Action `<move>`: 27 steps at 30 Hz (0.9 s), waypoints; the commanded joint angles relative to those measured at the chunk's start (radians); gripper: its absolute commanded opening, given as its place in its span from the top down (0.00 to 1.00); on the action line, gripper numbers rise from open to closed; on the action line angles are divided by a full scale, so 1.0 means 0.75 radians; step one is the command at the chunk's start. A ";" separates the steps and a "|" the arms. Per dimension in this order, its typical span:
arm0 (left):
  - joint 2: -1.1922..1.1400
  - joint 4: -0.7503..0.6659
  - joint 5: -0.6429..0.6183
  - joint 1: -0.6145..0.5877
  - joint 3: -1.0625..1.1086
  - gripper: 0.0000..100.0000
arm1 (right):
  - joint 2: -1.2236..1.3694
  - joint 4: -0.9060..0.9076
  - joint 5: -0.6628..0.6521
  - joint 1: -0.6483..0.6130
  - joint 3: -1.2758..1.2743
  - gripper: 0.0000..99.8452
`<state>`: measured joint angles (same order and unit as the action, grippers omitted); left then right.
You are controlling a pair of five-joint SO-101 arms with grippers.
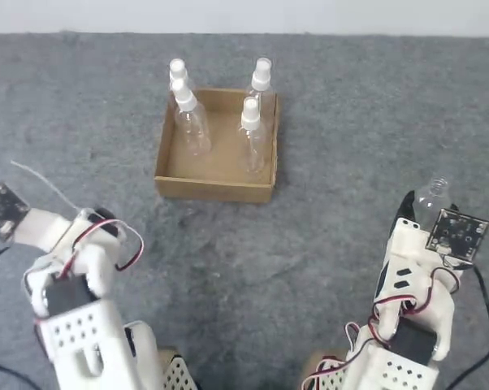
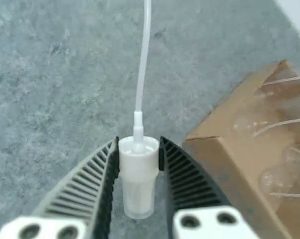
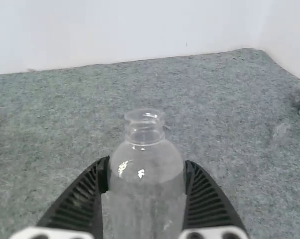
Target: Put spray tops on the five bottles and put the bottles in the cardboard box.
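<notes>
1. Toward the upper centre of the high view, I logged the cardboard box (image 1: 216, 188), open-topped, resting on the grey felt-like table cover (image 1: 366, 106).
2. Four bottles stood upright inside that box, each carrying a white spray top:
   - the rear-left bottle (image 1: 178, 73) and the front-left bottle (image 1: 194, 130) stood along the left wall;
   - the rear-right bottle (image 1: 262, 75) and the front-right bottle (image 1: 254, 142) stood along the right wall.
3. The left arm (image 1: 74, 276) sat at the lower left of the high view, well apart from the box.
4. The left gripper (image 2: 138, 142) was clenched on the loose spray top (image 2: 137, 172).
   - Both ribbed jaws pressed against the sides of its white collar.
   - Its dip tube (image 2: 142, 64) ran straight out beyond the jaws, over the grey cover.
   - A corner of the box (image 2: 229, 164) lay near the gripper's tip, apart from it.
5. The right arm (image 1: 415, 301) sat at the lower right of the high view.
6. The right gripper (image 3: 146, 167) was grasping the uncapped bottle (image 3: 145, 179) around its clear body, one jaw on each side.
   - The bottle was upright, its neck open and bare.
   - In the high view I noted this bottle (image 1: 433, 195) near the right edge of the frame, well apart from the box and lower than it.
</notes>
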<state>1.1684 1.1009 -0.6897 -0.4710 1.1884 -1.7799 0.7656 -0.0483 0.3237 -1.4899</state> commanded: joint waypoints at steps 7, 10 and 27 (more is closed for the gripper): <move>-0.638 -0.055 -0.104 -0.143 -0.265 0.99 | -0.024 -0.032 -0.033 -0.013 0.020 0.98; -0.734 -0.055 -0.104 -0.143 -0.296 0.99 | -0.024 -0.034 -0.033 -0.015 0.020 0.98; -0.779 0.029 -0.160 -0.141 -0.422 0.78 | -0.024 -0.034 -0.033 -0.015 0.020 0.98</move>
<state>0.5808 1.1101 -0.8002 -0.5723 0.9536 -1.7799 0.7656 -0.0575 0.3237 -1.4899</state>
